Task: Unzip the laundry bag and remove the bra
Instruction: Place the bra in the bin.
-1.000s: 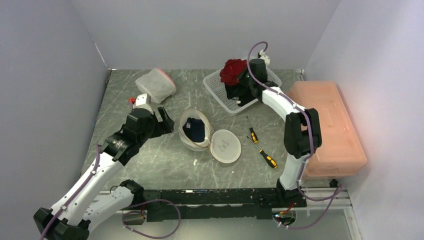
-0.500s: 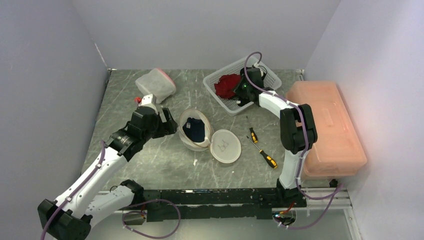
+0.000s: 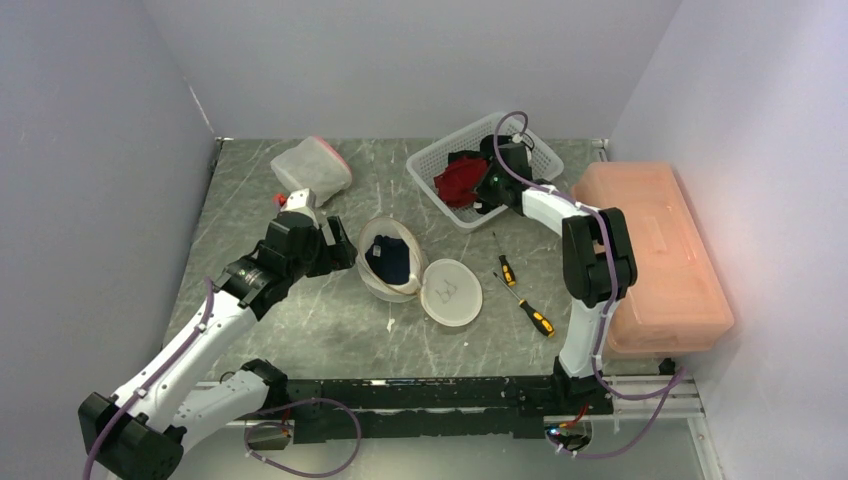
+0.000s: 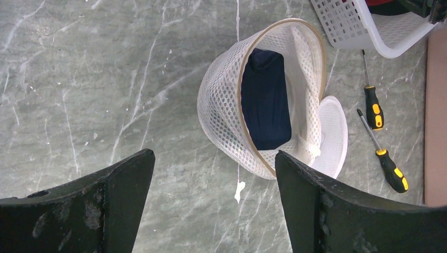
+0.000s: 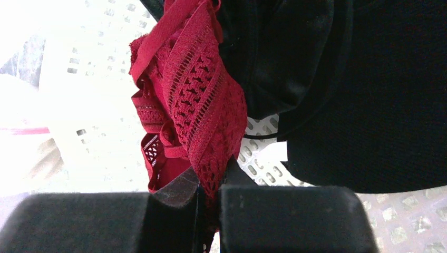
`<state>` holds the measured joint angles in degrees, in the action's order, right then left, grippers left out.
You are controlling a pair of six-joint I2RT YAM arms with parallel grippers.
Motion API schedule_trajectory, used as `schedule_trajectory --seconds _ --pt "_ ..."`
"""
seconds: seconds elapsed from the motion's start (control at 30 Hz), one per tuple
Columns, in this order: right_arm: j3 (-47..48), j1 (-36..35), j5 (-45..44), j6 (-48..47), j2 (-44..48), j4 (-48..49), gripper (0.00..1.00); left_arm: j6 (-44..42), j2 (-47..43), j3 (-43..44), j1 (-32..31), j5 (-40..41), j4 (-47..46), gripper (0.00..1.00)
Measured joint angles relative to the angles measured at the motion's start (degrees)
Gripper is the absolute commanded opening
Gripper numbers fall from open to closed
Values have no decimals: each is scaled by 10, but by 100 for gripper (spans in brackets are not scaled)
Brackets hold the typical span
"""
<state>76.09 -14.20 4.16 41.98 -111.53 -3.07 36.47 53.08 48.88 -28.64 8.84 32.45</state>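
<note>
The right hand pinches the red lace bra down in the white basket, the left hand hangs wide open above the mesh laundry bag, and the lace could catch on the right hand and ride up with it.

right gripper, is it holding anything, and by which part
The right gripper is shut on the red bra, pinching a fold of its lace, over the white basket. The left gripper is open, empty.

grey marbled table carries a laundry bag. right of it — two screwdrivers, a pink bin; behind, a white basket.
</note>
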Motion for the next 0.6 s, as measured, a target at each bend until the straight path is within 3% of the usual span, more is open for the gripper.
schedule_trajectory --seconds 0.2,0.37,0.6 --pt "-2 0 3 -10 15 -10 0 0 0 0 0 1 0 90" --pt "-26 -11 3 -27 81 10 0 0 -1 0 0 5 0 90" --pt "30 -26 3 -43 115 21 0 0 -1 0 0 5 1 90"
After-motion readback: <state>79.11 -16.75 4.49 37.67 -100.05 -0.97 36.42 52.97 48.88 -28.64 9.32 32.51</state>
